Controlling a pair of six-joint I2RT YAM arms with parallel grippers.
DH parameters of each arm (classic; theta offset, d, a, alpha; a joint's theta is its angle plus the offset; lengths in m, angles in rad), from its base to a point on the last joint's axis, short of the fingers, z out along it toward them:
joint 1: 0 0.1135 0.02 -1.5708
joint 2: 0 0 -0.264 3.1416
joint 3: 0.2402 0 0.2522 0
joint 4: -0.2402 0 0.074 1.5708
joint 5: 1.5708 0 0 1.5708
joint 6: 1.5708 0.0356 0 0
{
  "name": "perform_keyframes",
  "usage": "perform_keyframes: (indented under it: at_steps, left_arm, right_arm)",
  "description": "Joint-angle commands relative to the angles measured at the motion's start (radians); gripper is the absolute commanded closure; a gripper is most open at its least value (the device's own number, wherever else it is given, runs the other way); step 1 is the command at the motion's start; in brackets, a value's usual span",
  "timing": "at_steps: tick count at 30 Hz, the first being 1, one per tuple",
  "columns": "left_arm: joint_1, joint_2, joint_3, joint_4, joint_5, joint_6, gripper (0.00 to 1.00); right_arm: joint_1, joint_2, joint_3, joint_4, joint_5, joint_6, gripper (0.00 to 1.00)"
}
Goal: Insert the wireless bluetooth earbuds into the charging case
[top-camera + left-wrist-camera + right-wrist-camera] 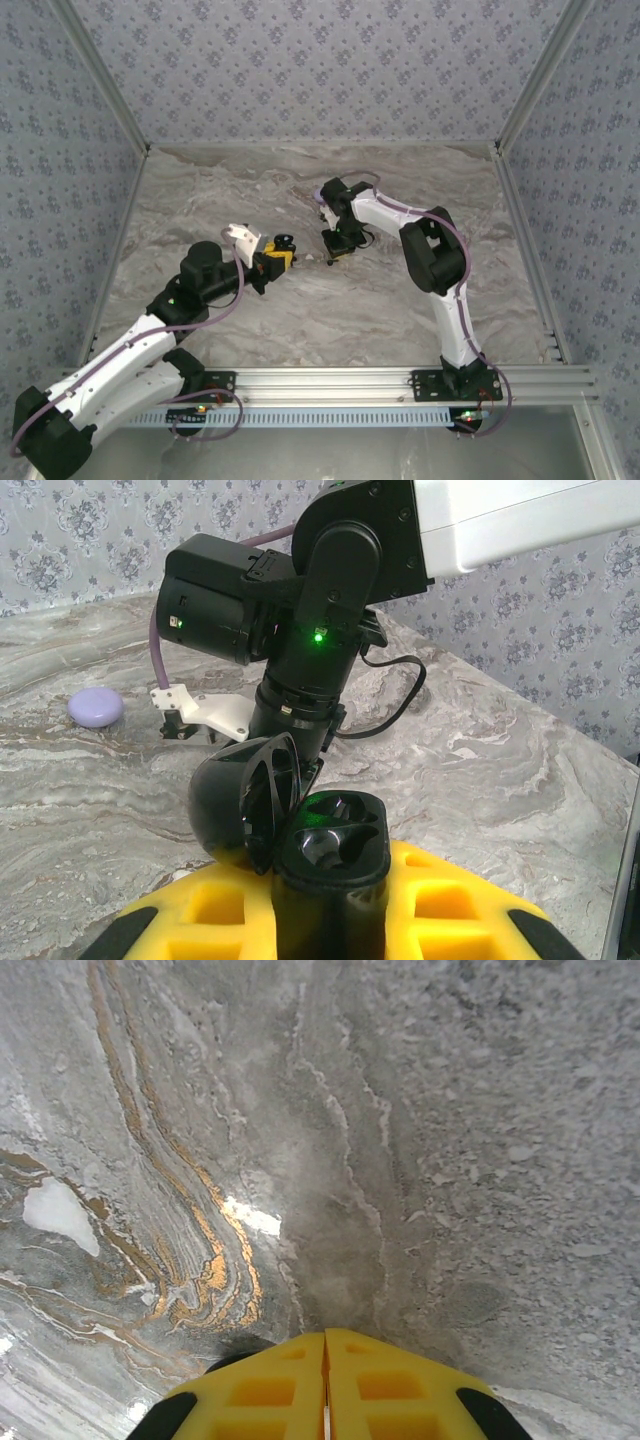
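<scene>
Charging case [325, 865] clamped upright between my left fingers [445, 905], lid [240, 795] swung open, near the middle of the tabletop [480, 760]. My right fingers [390, 1385] pressed together, pointing down at the marble surface just beside the case. Lilac disc [96, 707] lies well apart.

Lab test cell, patterned walls [300, 70], aluminium rail [350, 378]

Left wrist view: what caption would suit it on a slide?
The left claw holds the open charging case, lid flipped back, facing the right arm; a lilac disc lies on the marble table.
</scene>
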Motion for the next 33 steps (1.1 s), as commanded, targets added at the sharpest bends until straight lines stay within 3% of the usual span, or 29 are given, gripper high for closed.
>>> perform_keyframes:
  at_steps: [1,20,27,33]
  left_arm:
    - [-0.005,-0.005,0.003,0.03,0.012,-0.011,0.87]
    - [-0.005,-0.009,0.006,0.028,0.009,-0.015,0.87]
    - [-0.005,-0.009,0.009,0.026,0.009,-0.014,0.87]
    - [-0.006,-0.008,0.008,0.026,0.008,-0.013,0.87]
  right_arm:
    - [0.016,-0.017,-0.042,-0.048,-0.028,-0.016,0.91]
    - [0.05,-0.088,-0.095,-0.041,-0.034,-0.019,0.88]
    - [0.051,-0.134,-0.085,-0.029,0.002,0.014,0.81]
    - [0.062,-0.138,-0.085,-0.005,0.003,0.057,0.68]
